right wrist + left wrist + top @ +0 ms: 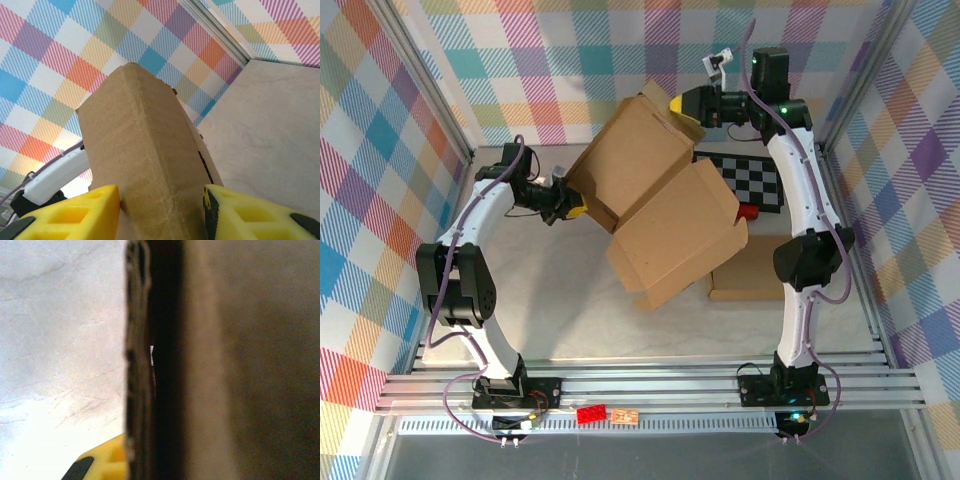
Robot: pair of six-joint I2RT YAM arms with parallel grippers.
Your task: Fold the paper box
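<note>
The brown paper box hangs tilted above the table's middle, its flaps spread open toward the lower right. My left gripper is shut on the box's left edge. In the left wrist view that corrugated edge runs upright very close to the lens, with one yellow finger showing beside it. At the box's upper right corner my right gripper has its yellow fingers pressed on both sides of a folded cardboard corner, so the right gripper is shut on it.
A black-and-white checkerboard lies at the back right, with a small red object at its front edge. A flat cardboard piece lies beside the right arm. A red brick sits on the front rail. Checked walls enclose the table.
</note>
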